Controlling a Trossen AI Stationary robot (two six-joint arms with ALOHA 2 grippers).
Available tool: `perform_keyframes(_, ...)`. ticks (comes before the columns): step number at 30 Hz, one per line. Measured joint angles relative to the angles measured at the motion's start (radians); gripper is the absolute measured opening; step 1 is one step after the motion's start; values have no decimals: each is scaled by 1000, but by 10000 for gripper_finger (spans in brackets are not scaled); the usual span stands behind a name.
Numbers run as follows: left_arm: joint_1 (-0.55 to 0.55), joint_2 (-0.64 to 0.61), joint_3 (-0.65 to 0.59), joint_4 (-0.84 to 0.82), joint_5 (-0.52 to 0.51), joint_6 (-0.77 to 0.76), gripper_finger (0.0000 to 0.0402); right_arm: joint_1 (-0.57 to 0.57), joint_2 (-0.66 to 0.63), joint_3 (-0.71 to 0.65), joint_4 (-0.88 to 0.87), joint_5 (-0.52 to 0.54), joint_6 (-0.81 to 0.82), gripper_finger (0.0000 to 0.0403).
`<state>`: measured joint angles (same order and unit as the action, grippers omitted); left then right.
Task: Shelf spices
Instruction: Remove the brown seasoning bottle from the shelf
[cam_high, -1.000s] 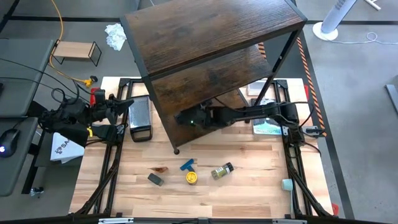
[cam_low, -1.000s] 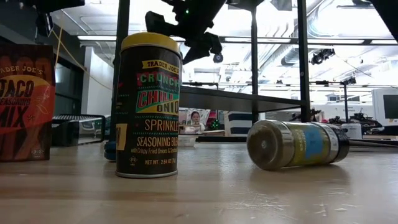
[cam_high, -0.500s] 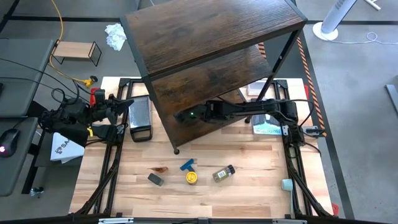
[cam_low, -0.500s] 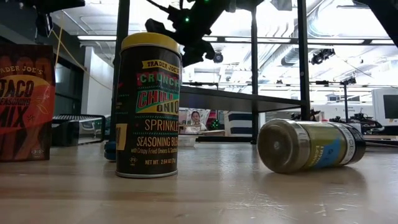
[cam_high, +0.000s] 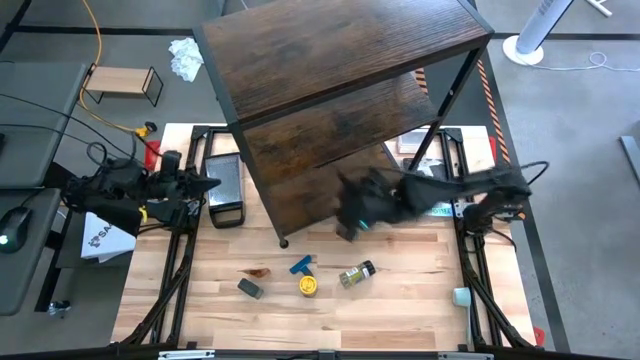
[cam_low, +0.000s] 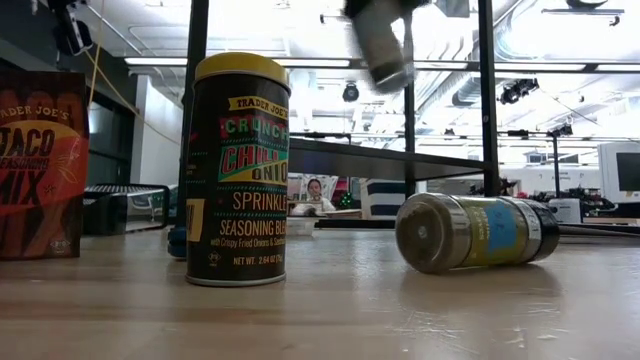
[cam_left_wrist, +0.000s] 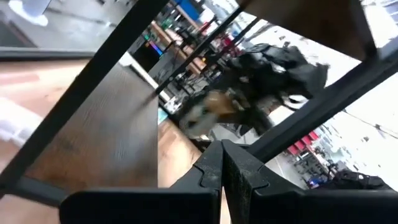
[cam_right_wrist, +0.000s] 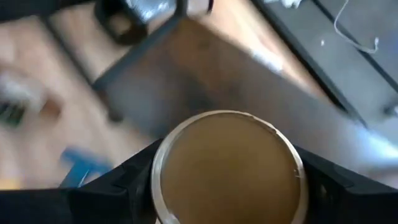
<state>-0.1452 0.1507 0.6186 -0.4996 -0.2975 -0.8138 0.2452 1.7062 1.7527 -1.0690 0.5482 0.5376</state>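
My right gripper hangs in the air at the shelf's near right side, shut on a tan-lidded jar; the low view shows that jar blurred, high up. The dark brown shelf stands on the table's far half. On the near table a yellow-lidded jar stands upright, and another jar lies on its side. A dark grey box and a reddish-brown packet lie to their left. My left gripper waits shut at the table's left. My right gripper pinches the tan-lidded jar between its two fingers, one on each side of the jar's wall just below the lid's rim. The fingers slant downward. The jar is lifted clear of the table and looks tilted in the low view.
A blue T-shaped piece lies beside the yellow-lidded jar. A black flat thing lies by the shelf's left leg and a teal item at the right. A small light-wood rack and crumpled paper sit beyond the table's far left.
My right gripper has come out from above the shelf's lower board toward the table's right and near edges and has risen; the tan-lidded jar now shows in it. The lying jar rolled a little and came back. My left gripper's wrist has turned slightly.
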Motion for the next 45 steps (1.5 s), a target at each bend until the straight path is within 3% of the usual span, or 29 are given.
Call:
perform_keyframes(6, 0, 120, 0, 1, -3, -23, 0, 348, -57, -11, -336, 211, 560, 257)
perform_keyframes(10, 0, 217, 0, 7, -3, -49, 0, 536, -47, -162, -346, 263, 972, 257)
perform_keyframes(15, 0, 312, 0, 77, -6, -75, 0, 637, -9, -400, -274, 225, 1266, 257)
perform_keyframes(20, 0, 365, 0, 117, -6, -80, 0, 654, 9, -582, -166, 218, 1408, 258)
perform_keyframes(25, 0, 384, 0, 110, 3, -136, 0, 653, 9, -645, -69, 198, 1381, 298)
perform_keyframes(33, 0, 384, 0, 109, -3, -154, 0, 660, 7, -622, -48, 28, 1123, 322)
perform_keyframes(45, 0, 383, 0, 48, -13, -153, 0, 647, -106, -410, -247, 70, 593, 325)
